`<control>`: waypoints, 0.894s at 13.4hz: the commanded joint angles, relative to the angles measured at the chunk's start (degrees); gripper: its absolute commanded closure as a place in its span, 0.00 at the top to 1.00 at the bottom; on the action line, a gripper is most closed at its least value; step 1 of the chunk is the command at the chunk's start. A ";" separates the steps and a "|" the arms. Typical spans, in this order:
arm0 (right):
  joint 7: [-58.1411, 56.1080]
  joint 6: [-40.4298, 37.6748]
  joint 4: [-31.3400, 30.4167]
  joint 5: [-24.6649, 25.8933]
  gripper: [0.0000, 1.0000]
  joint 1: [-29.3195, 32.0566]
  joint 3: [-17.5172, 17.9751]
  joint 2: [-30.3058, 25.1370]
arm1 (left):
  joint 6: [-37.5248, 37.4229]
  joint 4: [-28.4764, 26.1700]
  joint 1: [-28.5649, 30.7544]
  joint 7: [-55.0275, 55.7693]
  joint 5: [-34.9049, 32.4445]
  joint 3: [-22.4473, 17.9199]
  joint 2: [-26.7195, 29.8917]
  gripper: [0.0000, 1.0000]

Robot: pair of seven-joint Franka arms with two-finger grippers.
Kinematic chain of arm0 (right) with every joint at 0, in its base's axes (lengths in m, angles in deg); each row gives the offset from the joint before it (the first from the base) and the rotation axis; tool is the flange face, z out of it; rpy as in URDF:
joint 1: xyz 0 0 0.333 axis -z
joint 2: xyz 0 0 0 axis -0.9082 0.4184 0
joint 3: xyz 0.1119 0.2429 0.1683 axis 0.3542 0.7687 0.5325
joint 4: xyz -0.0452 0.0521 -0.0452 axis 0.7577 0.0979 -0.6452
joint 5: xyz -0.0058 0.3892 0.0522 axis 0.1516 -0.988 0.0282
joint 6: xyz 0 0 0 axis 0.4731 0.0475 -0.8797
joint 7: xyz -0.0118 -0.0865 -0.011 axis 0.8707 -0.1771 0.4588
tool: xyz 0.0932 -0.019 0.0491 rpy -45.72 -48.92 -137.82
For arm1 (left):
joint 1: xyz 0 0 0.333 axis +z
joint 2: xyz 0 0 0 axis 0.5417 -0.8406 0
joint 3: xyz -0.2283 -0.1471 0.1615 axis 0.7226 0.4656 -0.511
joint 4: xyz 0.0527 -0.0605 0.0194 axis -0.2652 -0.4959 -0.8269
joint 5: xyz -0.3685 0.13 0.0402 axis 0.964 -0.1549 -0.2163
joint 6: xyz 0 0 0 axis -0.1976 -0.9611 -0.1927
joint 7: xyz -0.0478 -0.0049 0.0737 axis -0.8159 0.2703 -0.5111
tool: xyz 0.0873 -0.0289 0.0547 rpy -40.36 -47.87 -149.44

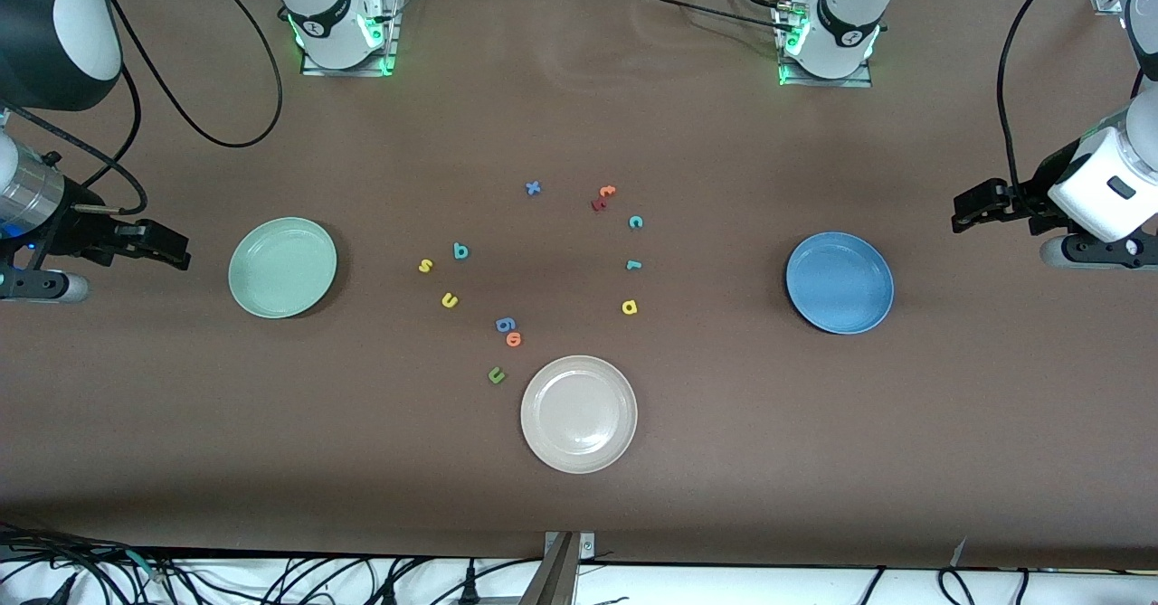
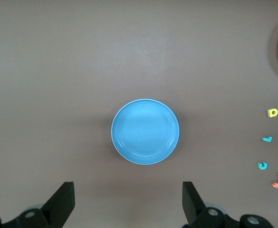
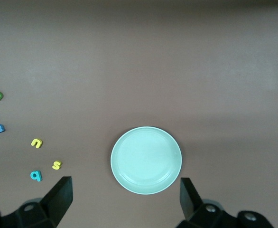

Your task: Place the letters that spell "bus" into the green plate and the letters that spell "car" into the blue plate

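Three plates sit on a brown table (image 1: 814, 460). The green plate (image 1: 282, 268) lies toward the right arm's end, the blue plate (image 1: 840, 282) toward the left arm's end, and the off-white plate (image 1: 579, 414) between them, nearest the front camera. All three hold nothing.

Foam letters are scattered mid-table between the green and blue plates. Teal b (image 1: 460, 250), yellow s (image 1: 425, 266) and yellow u (image 1: 449, 300) form a loose group on the green plate's side. Teal c (image 1: 636, 222), teal r (image 1: 633, 265) and yellow a (image 1: 630, 307) run in a line on the blue plate's side. Blue x (image 1: 533, 188) and a touching orange and red pair (image 1: 602, 196) lie farthest from the camera. Blue g (image 1: 505, 324) touches orange o (image 1: 514, 339); green u (image 1: 496, 374) is just beside the off-white plate.

The left gripper (image 1: 972, 212) hangs over bare table at its own end, fingers spread wide, empty. The right gripper (image 1: 167, 248) hangs over its own end near the green plate, likewise spread and empty.

Black cables trail across the table's corners and along a white floor strip at the camera's edge.
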 commanded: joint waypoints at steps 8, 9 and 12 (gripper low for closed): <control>-0.16 -0.47 -0.32 -0.04 1.00 -0.10 0.27 -0.35 | -1.18 1.56 -0.32 -0.86 -1.25 -0.12 -0.63 1.00; -0.16 -0.56 -0.33 -0.22 1.00 -0.10 0.53 0.09 | -1.18 1.56 -0.32 -0.86 -1.25 -0.12 -0.63 1.00; 2.11 -1.86 -0.24 -0.22 0.99 -0.45 1.59 -0.17 | -1.18 1.56 -0.32 -0.86 -1.25 -0.12 -0.63 1.00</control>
